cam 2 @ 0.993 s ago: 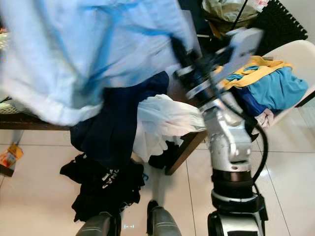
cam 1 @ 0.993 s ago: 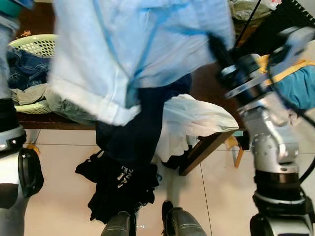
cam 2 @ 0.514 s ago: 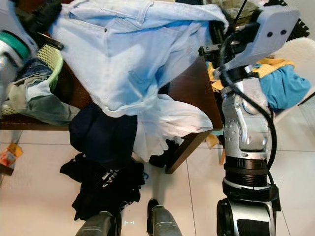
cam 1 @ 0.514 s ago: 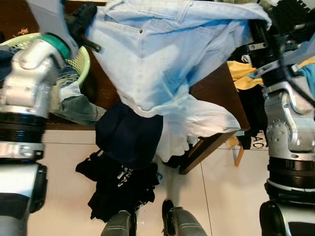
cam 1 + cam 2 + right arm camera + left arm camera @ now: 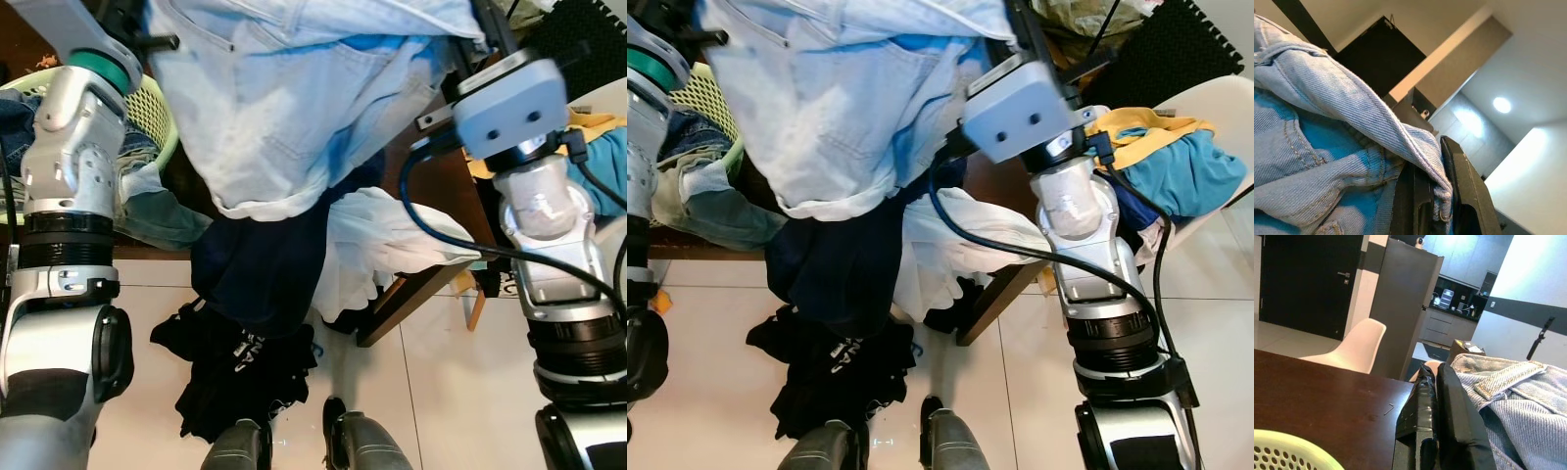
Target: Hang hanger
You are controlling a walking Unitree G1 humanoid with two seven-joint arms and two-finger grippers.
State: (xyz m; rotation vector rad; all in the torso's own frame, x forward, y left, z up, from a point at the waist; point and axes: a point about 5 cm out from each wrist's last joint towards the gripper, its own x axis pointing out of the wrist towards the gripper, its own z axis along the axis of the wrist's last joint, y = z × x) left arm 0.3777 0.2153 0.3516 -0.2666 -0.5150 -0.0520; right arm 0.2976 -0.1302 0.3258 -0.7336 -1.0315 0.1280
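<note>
Pale blue jeans [image 5: 294,108] hang stretched by the waistband between both raised arms, their long axis running across the robot above the dark table's [image 5: 1312,396] near edge. The left gripper [image 5: 1437,396] is clamped on one waistband end, the right gripper [image 5: 1432,183] pinching the other. No hanger can be made out.

light: bright, even | ceiling lamp glare; focus: mostly sharp

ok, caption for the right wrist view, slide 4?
Right gripper shut on the waistband of pale jeans, lifted toward the ceiling.
</note>
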